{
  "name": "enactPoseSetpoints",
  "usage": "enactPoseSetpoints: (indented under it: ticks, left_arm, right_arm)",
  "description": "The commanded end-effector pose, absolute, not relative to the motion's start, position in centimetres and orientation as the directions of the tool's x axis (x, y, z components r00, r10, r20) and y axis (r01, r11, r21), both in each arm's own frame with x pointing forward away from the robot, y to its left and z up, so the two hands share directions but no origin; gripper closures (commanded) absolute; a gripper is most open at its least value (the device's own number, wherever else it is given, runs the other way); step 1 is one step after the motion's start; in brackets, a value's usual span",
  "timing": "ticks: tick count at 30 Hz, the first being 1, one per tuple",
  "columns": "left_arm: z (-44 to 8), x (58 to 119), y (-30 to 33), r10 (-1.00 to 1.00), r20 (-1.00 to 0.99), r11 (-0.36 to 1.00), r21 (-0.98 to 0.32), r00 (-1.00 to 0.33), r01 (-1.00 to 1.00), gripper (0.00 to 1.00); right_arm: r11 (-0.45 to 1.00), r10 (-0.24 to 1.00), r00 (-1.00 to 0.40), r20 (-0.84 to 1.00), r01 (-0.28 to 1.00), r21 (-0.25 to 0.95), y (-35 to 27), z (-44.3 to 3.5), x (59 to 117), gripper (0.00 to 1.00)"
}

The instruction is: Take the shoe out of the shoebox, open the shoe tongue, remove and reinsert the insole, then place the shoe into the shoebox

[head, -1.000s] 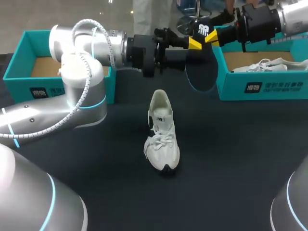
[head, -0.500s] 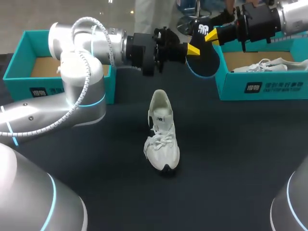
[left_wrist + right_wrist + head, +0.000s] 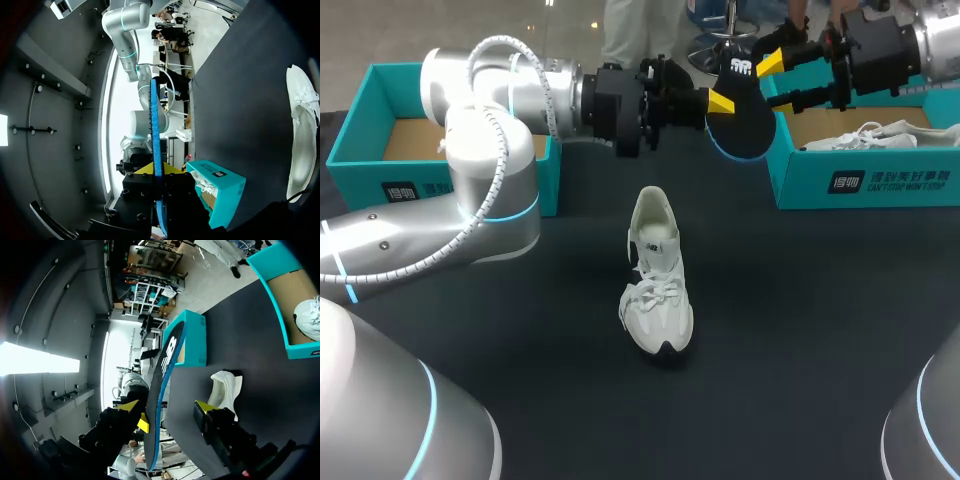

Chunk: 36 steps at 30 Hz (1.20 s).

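Left gripper [image 3: 718, 99] clamped on black blue-edged foam insole [image 3: 742, 122], upper middle of head view. Right gripper [image 3: 772, 80] fingers spread, gripping nothing. White lace-up sneaker [image 3: 657, 285] at frame centre.

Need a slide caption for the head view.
Left gripper holds the insole aloft, right gripper open beside it, shoe on the table.

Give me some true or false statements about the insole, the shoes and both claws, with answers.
1. The insole sits inside the table shoe. False: the left claw holds it in the air.
2. The right claw is open. True.
3. A second white shoe lies in the right-side shoebox. True.
4. The table shoe lies on its side. False: it stands upright on its sole.
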State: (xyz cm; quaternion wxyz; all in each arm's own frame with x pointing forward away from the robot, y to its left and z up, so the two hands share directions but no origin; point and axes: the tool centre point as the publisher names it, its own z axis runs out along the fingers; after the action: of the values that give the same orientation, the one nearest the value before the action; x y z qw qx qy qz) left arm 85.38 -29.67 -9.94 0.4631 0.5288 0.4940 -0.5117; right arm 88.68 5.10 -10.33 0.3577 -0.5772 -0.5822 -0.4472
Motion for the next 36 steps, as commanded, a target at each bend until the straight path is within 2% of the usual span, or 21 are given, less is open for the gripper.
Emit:
enactPoseSetpoints:
  ticks: [1,12,32,36]
  left_arm:
    - [-10.3,85.2,-29.7,0.042,-0.999,-0.076,-0.016,-0.012,0.997,1.00]
    - [-10.6,84.9,-29.6,0.036,-0.999,-0.061,-0.014,-0.012,0.998,1.00]
    - [-11.5,85.6,-29.7,0.034,-0.999,-0.047,-0.016,-0.015,0.999,1.00]
    - [-11.5,85.6,-29.8,0.037,-0.999,-0.048,-0.013,-0.011,0.999,1.00]
  right_arm:
    - [-0.106,0.348,-0.092,0.933,0.985,0.137,3.9,-9.7,86.3,0.00]
    - [-0.097,0.344,-0.122,0.931,0.982,0.164,2.4,-9.1,83.2,0.00]
    - [-0.117,0.344,-0.129,0.930,0.977,0.179,2.3,-9.2,83.1,0.00]
    - [-0.151,0.304,-0.110,0.946,0.975,0.162,1.3,-9.4,82.8,0.00]
